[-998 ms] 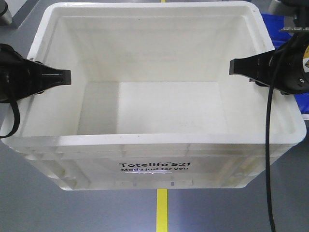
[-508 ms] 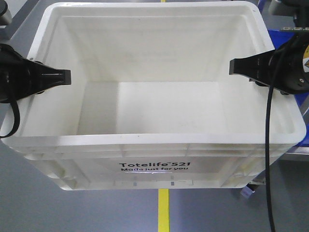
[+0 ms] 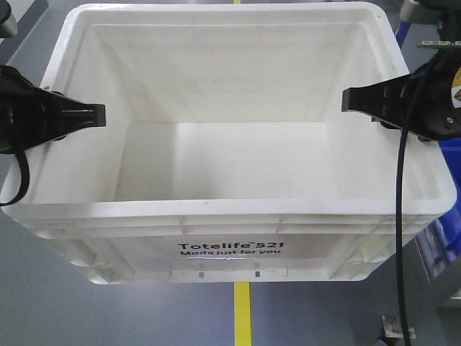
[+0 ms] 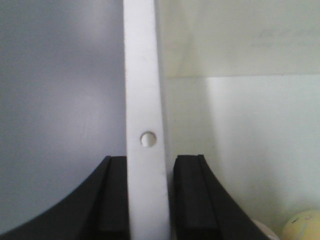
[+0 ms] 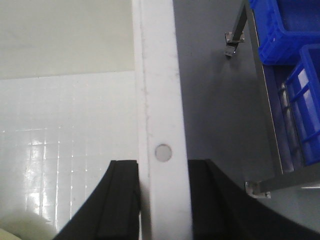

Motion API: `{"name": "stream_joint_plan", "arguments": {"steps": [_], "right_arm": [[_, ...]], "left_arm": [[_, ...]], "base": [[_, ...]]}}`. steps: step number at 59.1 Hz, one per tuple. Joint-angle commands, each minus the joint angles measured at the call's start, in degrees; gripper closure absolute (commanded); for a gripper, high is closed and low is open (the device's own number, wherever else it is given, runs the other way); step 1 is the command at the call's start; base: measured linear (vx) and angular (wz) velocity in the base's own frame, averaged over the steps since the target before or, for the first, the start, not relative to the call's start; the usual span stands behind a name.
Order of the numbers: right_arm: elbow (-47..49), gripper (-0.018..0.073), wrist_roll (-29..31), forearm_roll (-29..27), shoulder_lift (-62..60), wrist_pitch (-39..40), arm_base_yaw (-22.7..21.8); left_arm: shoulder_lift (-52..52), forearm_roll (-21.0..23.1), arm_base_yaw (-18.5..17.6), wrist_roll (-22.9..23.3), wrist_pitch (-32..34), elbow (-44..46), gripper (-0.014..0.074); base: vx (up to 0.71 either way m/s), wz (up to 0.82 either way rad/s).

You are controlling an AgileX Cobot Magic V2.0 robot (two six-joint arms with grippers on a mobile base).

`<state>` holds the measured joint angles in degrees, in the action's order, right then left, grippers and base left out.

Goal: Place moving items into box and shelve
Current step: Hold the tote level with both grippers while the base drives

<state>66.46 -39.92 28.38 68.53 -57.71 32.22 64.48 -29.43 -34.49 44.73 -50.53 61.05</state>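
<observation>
Jaws on both arms are pinched narrow on the box (image 3: pixel 238 210). The left jaws hold the thin rim of one short end, one pad inside and one outside, and the right jaws hold the opposite end the same way. The box hangs between them over the grey floor (image 3: pixel 108 317), with nothing under it. The hold is on the lips alone, so if one arm leads or drops, the rim could slide out or the box could twist. A yellowish rounded piece (image 4: pixel 304 225) lies loose on the box floor and would probably roll on any tilt. To the right, the metal shelf frame (image 5: pixel 267 186) and the blue bins (image 5: pixel 295 25) are near enough that a corner could catch. The box is upright and mouth up, its printed side facing the robot. Its long axis runs side to side, from arm to arm.
</observation>
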Motion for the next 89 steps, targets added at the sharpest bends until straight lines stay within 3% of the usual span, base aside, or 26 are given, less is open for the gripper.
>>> {"name": "stream_joint_plan", "arguments": {"steps": [1, 89], "right_arm": [[2.12, 0.0571, 0.17, 4.55, -1.76, 4.17, -0.12], [2.12, 0.0571, 0.17, 4.55, -1.76, 4.17, -0.12]], "left_arm": [[-1.92, -4.85, -0.49, 0.62, 6.33, 2.56, 0.0488], [-1.92, -4.85, -0.49, 0.62, 6.08, 2.56, 0.0488]], "base": [[0.42, -0.08], [0.43, -0.03]]}}
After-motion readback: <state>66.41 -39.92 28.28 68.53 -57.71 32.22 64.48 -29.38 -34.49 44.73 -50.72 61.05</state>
